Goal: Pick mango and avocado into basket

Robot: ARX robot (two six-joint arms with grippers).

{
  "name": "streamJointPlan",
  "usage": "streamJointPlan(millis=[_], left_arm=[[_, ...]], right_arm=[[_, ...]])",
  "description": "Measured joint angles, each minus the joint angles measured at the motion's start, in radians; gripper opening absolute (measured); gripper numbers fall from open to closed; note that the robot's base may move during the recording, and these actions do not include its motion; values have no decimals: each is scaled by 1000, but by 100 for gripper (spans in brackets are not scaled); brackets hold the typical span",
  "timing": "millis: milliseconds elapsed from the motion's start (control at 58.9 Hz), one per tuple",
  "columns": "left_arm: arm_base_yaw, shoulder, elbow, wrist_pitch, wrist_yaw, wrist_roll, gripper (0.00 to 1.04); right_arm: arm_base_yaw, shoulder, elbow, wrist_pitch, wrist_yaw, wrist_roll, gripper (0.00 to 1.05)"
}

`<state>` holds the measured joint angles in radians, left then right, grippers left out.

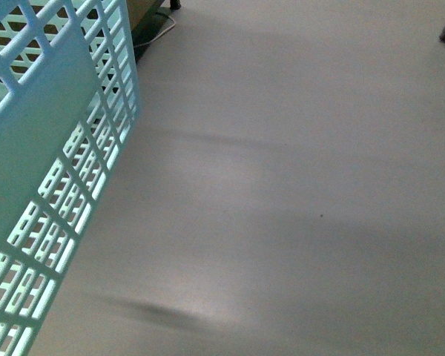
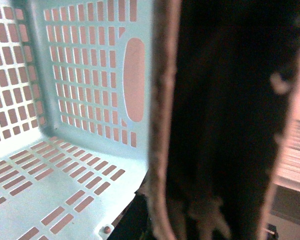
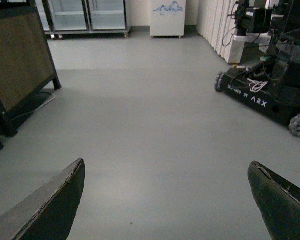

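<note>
Currently basket (image 1: 37,126) appears tilted at robot's left, visible part empty; mango, avocado out of view. Right gripper (image 3: 166,164) jaws wide apart over floor (image 3: 140,100); left gripper jaws: cannot tell. Risk: tilt spills dropped fruit.

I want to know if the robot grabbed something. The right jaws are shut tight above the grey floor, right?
Not quite. The right gripper has its jaws wide open, with nothing between them, above the grey floor. The right wrist view shows it.
</note>
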<state>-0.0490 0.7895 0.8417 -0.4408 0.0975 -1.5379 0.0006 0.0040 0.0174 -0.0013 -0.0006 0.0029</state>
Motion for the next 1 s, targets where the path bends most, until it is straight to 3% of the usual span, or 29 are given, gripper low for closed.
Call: streamJointPlan(millis=[1001], left_arm=[[0,0,0,0,0,0,5]], right_arm=[[0,0,0,0,0,0,96]])
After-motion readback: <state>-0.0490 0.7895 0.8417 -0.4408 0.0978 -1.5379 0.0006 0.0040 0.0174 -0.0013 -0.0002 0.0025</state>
